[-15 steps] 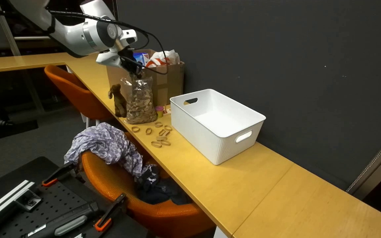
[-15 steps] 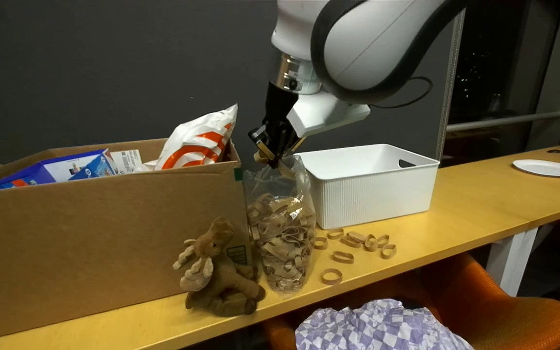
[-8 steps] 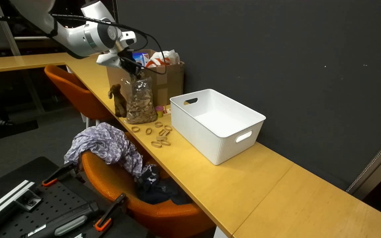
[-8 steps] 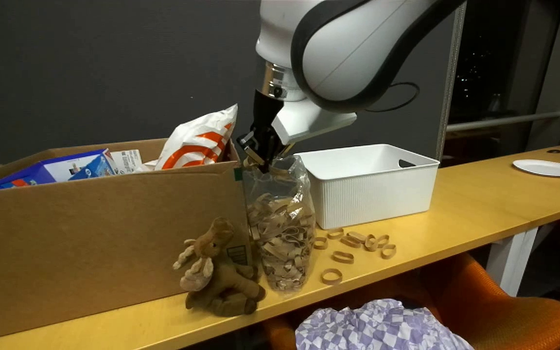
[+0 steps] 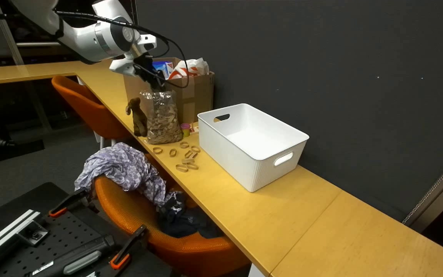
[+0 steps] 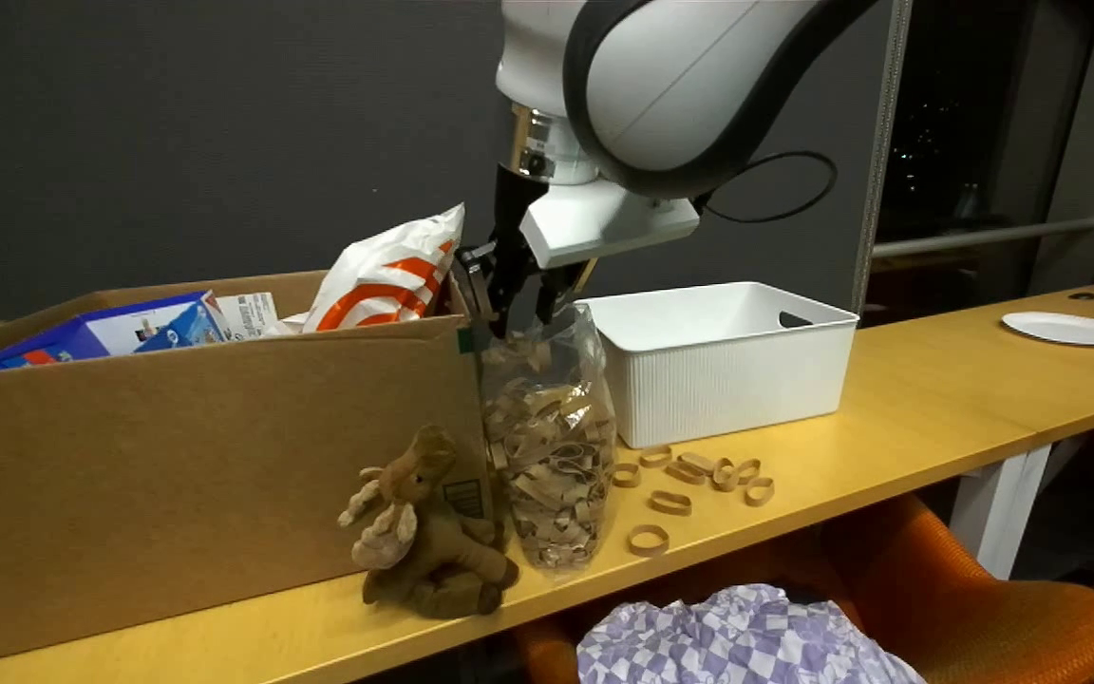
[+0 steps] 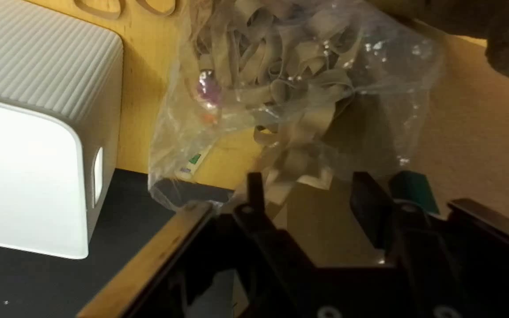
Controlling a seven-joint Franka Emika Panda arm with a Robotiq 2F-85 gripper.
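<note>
Right at the bag's rim, hand ajar

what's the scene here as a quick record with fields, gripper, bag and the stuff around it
gripper: open, at the top of the clear bag
contact with clear bag: cannot tell
clear bag: upright, partly filled with tan bands
loose bands: scattered on the table
white bin: on the table, near the loose bands
cardboard box: holds blue packaging and a white-and-orange packet
plush toy: brown, beside box and clear bag

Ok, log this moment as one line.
hand: open | nearest: clear bag, upright | contents: tan bands | on table: loose bands, white bin
</note>
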